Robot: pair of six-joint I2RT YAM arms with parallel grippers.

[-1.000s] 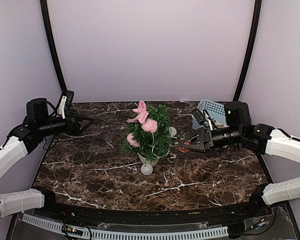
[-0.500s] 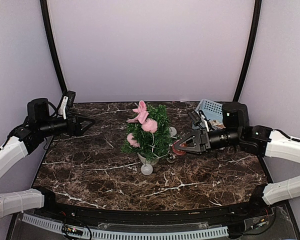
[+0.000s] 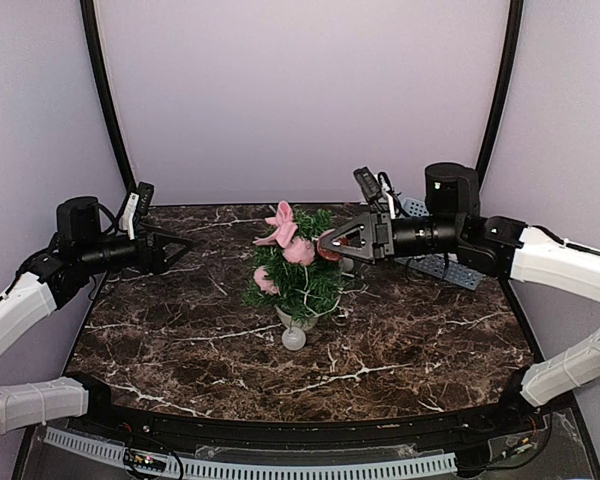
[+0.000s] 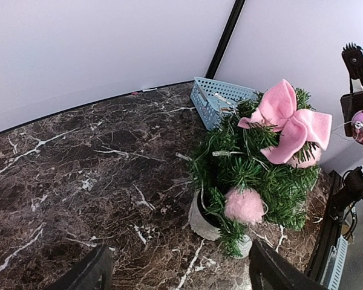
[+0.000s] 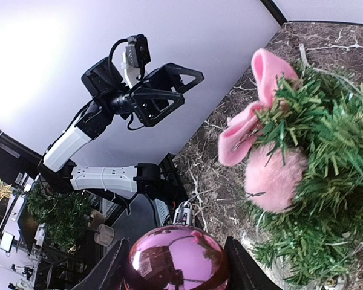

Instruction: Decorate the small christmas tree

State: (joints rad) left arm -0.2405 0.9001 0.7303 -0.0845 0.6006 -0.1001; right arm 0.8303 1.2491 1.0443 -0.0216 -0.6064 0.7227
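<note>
The small christmas tree [image 3: 300,270] stands in its white pot [image 3: 298,318] near the middle of the dark marble tabletop [image 3: 180,340], a pink bow [image 3: 280,225] at its top and a pink pompom [image 3: 299,251] just below. A pale ball [image 3: 294,339] lies on the marble just in front of the pot. The right end effector [image 3: 327,245] grips a shiny pink bauble [image 5: 176,257] in the air, clear of the tree's branches. The left end effector [image 3: 183,243] hovers well to the left with its jaws spread wide and empty. A blue basket [image 4: 215,99] sits at the far right.
</note>
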